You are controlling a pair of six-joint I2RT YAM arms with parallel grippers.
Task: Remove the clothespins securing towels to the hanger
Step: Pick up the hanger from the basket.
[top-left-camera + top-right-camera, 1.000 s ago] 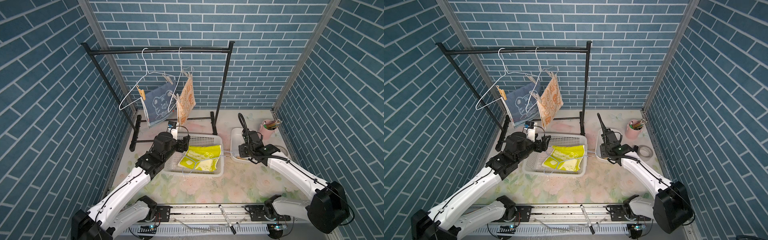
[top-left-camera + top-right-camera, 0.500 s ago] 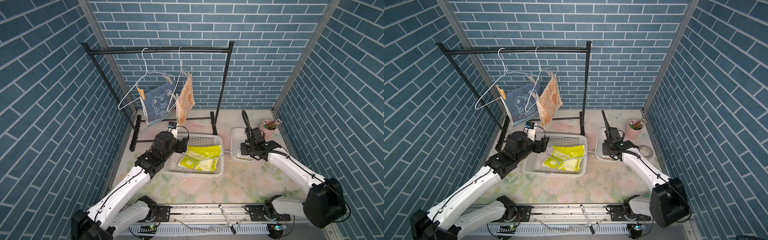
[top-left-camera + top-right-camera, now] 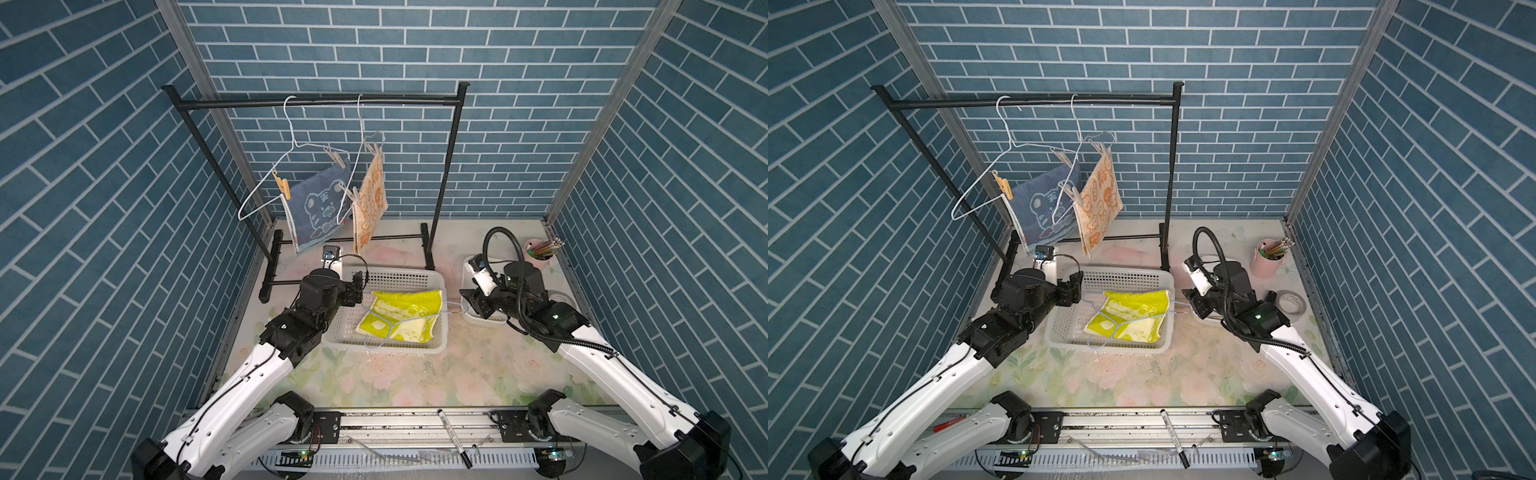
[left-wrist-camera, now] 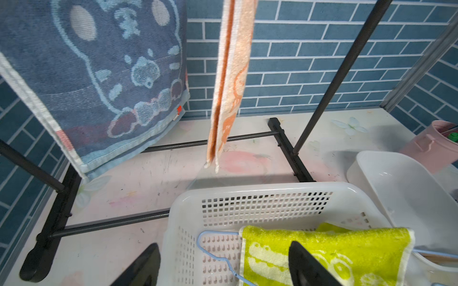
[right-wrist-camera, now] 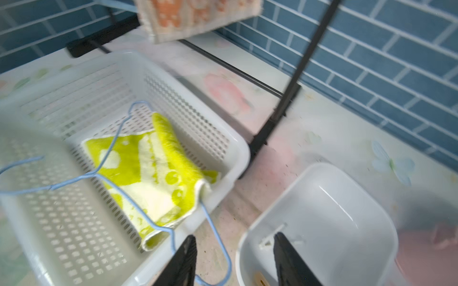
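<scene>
Clothespins (image 3: 284, 188) are pinning the blue towel (image 3: 318, 208) and orange towel (image 3: 370, 203) to hangers (image 3: 293, 143) above your left claw (image 4: 223, 250).
Both claws are gaping empty; your right claw (image 5: 235, 236) is hovering at a white tub (image 5: 347, 198) holding a pale clothespin (image 5: 267, 240).

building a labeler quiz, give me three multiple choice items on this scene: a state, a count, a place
1. The right gripper is: A open; B shut on a pin; C shut on a towel.
2. Towels hanging from the rail: A one; B two; C three.
3. The yellow towel lies: A in the basket; B on the rail; C in the right gripper.
Key: A, its jaws stand apart; B, the blue towel and orange towel hang there; A, the basket's walls surround it.
</scene>
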